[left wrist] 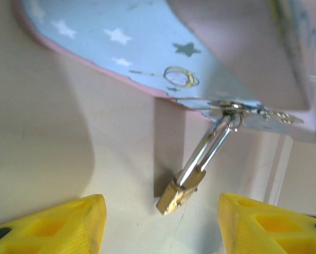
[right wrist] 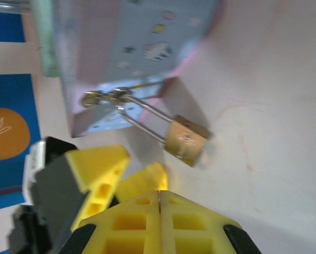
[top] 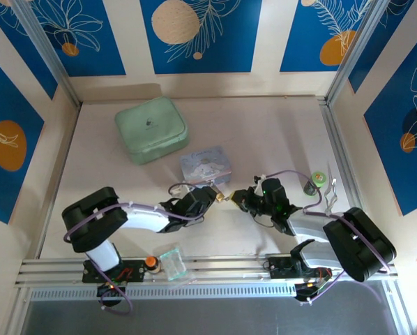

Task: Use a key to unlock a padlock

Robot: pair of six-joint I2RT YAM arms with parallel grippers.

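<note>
Left pincer brackets padlock, body slanting down from hasp.

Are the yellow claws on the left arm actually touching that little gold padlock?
Apart. The left wrist view shows the padlock between the open fingers of the left gripper, with a plain gap on each side.

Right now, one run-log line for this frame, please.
left gripper open, flanking padlock untouched | right gripper shut, near it | padlock hooked on hasp of tin
</note>
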